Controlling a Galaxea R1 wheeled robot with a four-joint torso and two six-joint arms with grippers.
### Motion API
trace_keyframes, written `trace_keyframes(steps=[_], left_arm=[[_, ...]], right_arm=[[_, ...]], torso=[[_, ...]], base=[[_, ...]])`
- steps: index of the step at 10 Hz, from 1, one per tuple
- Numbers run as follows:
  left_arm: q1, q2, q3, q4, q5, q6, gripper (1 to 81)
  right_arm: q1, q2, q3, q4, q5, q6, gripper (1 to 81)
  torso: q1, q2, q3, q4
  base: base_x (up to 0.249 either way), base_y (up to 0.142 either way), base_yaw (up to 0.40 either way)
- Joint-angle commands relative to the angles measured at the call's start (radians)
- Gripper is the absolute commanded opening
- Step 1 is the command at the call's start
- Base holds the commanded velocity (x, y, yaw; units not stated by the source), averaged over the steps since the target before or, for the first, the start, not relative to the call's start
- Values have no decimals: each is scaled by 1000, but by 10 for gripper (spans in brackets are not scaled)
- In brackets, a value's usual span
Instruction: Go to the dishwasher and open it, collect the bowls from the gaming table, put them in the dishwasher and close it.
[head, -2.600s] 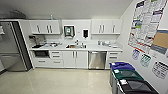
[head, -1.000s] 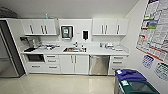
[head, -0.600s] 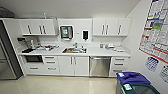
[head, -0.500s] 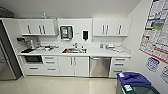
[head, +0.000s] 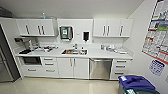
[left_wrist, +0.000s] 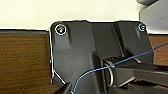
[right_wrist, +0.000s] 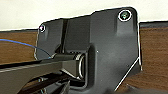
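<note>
The dishwasher (head: 100, 69), a brushed steel front with a bar handle along its top, sits shut under the white counter (head: 97, 53), right of the sink (head: 74, 52) in the head view. I face the kitchenette from a few steps back. The bowls and the gaming table are out of view. Both wrist views look past the robot's dark plate at a brown wooden surface and a pale wall; no fingers can be made out there.
White cabinets and drawers flank the dishwasher. A built-in oven (head: 31, 60) sits at the left, a steel fridge (head: 4, 65) at the far left. A blue-lidded bin (head: 135, 83) stands at the right front by a wall with posters (head: 157, 37). Pale floor (head: 62, 86) lies ahead.
The whole head view has shifted and the kitchenette has grown larger and more centred, so the camera has driven closer. The dishwasher stays shut.
</note>
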Motion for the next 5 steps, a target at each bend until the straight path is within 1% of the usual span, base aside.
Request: trace_keyframes(steps=[1,5], left_arm=[[-55,-17,4,-3,54,5,811],[-55,-16,5,-3,54,5,811]], right_arm=[[53,-19,7,-8,-60,-3,811],[53,-21,5,-8,-58,-3,811]], torso=[[0,0,0,0],[-2,0,0,0]], base=[[133,0,0],[133,0,0]])
